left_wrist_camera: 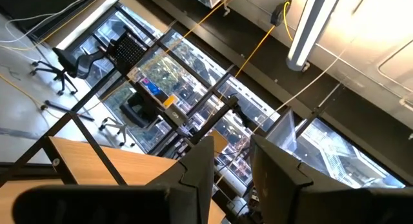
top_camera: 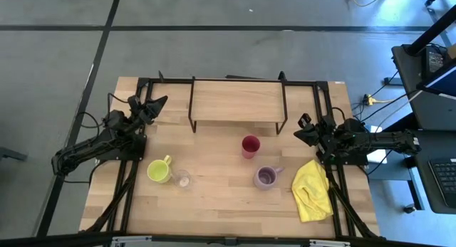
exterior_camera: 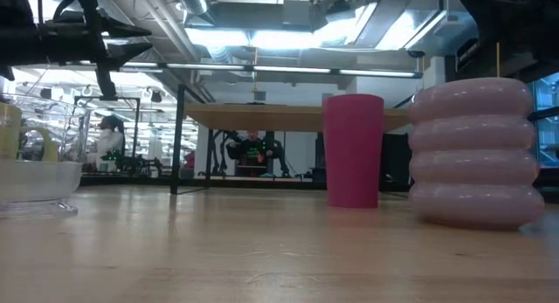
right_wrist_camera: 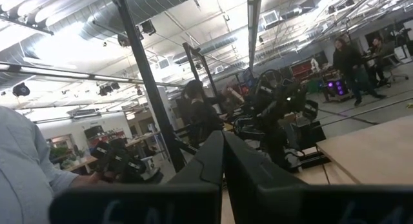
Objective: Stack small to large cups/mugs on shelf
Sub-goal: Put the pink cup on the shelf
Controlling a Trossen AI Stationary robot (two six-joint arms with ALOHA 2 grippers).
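My left hand [top_camera: 158,102] hangs over the bench's [top_camera: 221,204] back left corner, just beside the shelf [top_camera: 235,101], its fingers [left_wrist_camera: 200,169] slightly apart and holding nothing. My right hand [top_camera: 302,126] waits near the shelf's right end, fingers [right_wrist_camera: 213,156] pressed together, empty. The red cup [top_camera: 250,146] stands upright just in front of the shelf. The lilac mug [top_camera: 265,178] sits nearer the front, beside the yellow cloth [top_camera: 312,190]. The yellow-green mug [top_camera: 159,170] and the tiny clear glass [top_camera: 183,179] stand side by side at front left.
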